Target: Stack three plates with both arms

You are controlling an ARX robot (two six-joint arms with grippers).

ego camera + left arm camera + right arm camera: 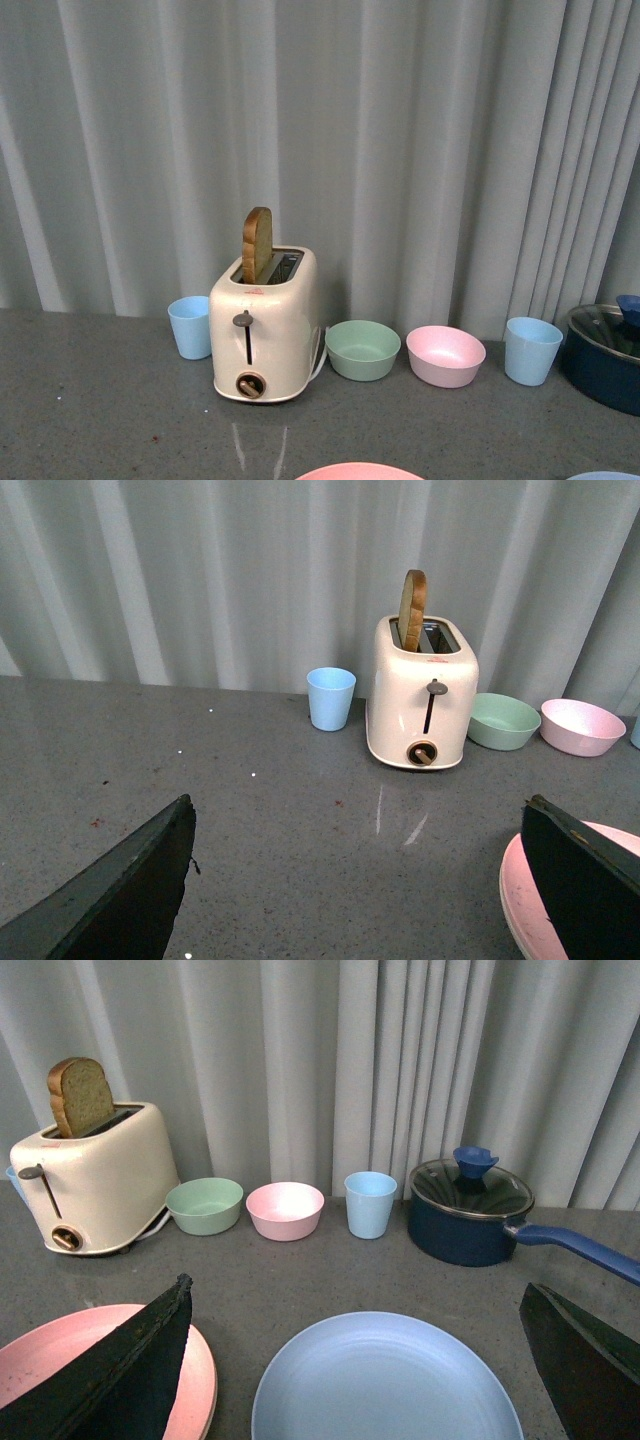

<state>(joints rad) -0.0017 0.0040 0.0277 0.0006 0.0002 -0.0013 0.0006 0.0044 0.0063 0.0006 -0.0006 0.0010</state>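
Note:
The pink plate (60, 1348) lies on the grey table in front of the toaster. Its rim shows at the bottom of the front view (358, 471) and beside one finger in the left wrist view (522, 905). A paler rim shows under its edge; I cannot tell whether that is the cream-beige plate. The light blue plate (385, 1385) lies to its right, and its edge shows in the front view (605, 476). My left gripper (355, 880) is open over bare table to the left of the pink plate. My right gripper (355, 1360) is open above the light blue plate. Both are empty.
A cream toaster (265, 335) holding a bread slice stands at the back. Beside it are two light blue cups (189, 326) (531, 350), a green bowl (362, 349) and a pink bowl (445, 355). A dark blue lidded pot (470, 1215) stands at the back right, its handle pointing right.

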